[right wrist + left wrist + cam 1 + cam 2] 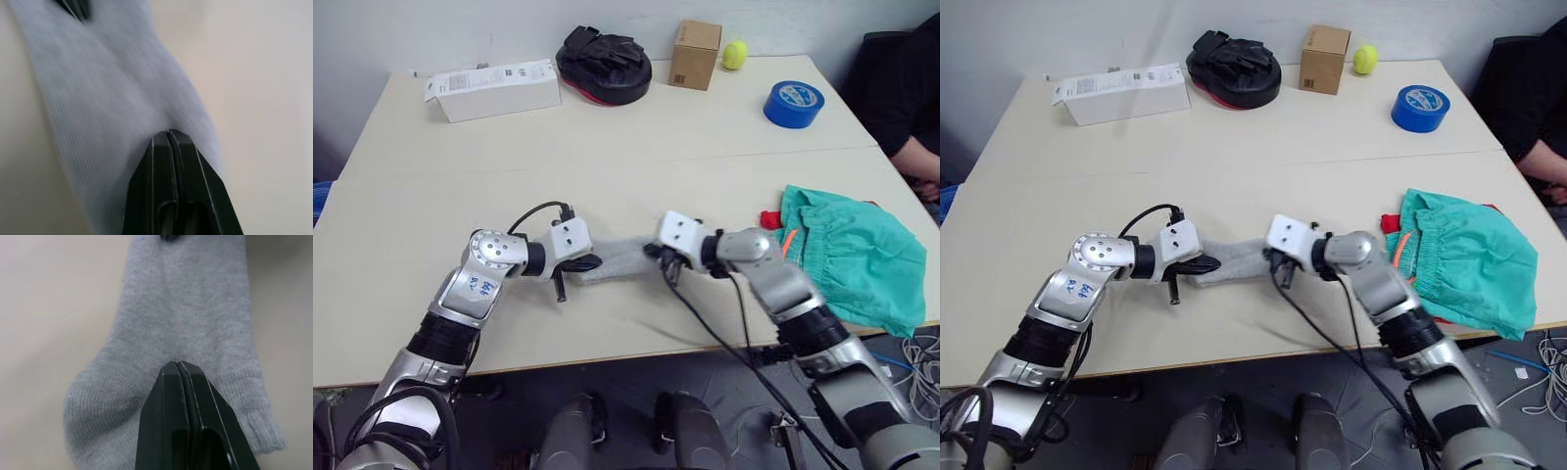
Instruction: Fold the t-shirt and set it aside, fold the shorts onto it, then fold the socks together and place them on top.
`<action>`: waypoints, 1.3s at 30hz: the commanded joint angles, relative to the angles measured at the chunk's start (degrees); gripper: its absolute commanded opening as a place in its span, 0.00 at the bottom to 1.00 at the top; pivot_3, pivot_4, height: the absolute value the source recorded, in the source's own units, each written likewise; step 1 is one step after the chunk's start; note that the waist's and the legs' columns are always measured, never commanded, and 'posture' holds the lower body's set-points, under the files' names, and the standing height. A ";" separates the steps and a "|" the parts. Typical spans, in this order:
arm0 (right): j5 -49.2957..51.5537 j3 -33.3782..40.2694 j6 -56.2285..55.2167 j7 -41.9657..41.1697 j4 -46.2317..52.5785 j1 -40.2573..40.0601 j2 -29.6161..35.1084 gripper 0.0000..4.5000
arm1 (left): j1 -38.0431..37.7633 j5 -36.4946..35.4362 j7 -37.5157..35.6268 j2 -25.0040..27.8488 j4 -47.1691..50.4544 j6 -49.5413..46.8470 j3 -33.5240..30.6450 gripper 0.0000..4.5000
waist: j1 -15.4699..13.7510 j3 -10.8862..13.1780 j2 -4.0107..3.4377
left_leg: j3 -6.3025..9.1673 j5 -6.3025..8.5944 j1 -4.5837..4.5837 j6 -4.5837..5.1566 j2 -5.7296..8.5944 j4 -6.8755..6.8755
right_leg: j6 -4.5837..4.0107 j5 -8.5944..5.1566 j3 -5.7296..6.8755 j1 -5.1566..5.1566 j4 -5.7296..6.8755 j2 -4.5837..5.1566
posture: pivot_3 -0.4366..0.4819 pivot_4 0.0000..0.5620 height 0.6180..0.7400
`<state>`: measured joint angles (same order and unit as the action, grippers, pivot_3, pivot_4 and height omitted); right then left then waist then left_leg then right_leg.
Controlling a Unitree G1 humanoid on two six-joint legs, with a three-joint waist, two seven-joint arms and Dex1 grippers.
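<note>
The left gripper pinches one end of the grey socks, its two black fingers pressed flat together on the fabric near the heel; across from it the right gripper clamps the other end in the same closed way, so the socks lie stretched between the two on the table, near its front edge. Holding both ends like this looks like the set-up for bringing one end over to the other, the last fold of the task. Further right, the green shorts lie folded on the red t-shirt, only an edge of which peeks out beneath them, so that pile seems ready to receive the socks. The head views give this whole layout, along with the white box, black mitt, cardboard box, yellow ball and blue tape roll at the far side. The wrist views add what those cannot: the ribbed knit under each fingertip pair and the closed jaws biting cloth.
</note>
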<state>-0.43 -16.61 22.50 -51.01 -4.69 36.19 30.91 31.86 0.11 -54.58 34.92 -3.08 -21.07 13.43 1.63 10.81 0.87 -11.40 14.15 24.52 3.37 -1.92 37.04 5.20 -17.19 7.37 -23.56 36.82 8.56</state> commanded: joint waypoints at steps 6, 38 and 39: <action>12.96 8.94 7.64 -3.45 14.73 -3.88 0.61 0.00 | 2.47 -8.81 -1.78 -0.98 7.31 -7.71 -5.99 0.01 | 0.10 0.01 0.00 | -0.04 0.01 0.05 -0.04 -0.16 -0.03 | -0.11 -0.06 0.07 -0.09 0.05 -0.09 | 0.48 0.27 1.00; 36.80 29.19 48.68 24.15 28.89 -18.94 -16.93 0.81 | 6.84 1.84 -1.82 -7.12 -10.96 5.11 7.27 0.00 | -0.17 -0.05 0.06 | 0.10 -0.01 0.44 0.13 -0.15 0.02 | -0.07 0.03 0.24 -0.03 -0.68 -0.10 | 0.48 0.27 1.00; 37.64 30.58 50.62 25.61 28.17 -18.47 -18.47 0.87 | 6.71 1.89 -1.72 -7.17 -10.71 4.94 7.24 0.00 | -0.16 -0.05 0.06 | 0.10 -0.01 0.44 0.13 -0.15 0.02 | -0.07 0.03 0.24 -0.03 -0.67 -0.11 | 0.48 0.27 1.00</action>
<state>34.45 11.06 70.34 -27.56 23.48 17.01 13.56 40.01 0.45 -56.57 27.70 -13.63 -14.77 19.58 1.46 10.76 0.92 -11.30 14.14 24.96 3.50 -2.07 37.06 5.14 -17.16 7.60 -23.59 36.14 8.45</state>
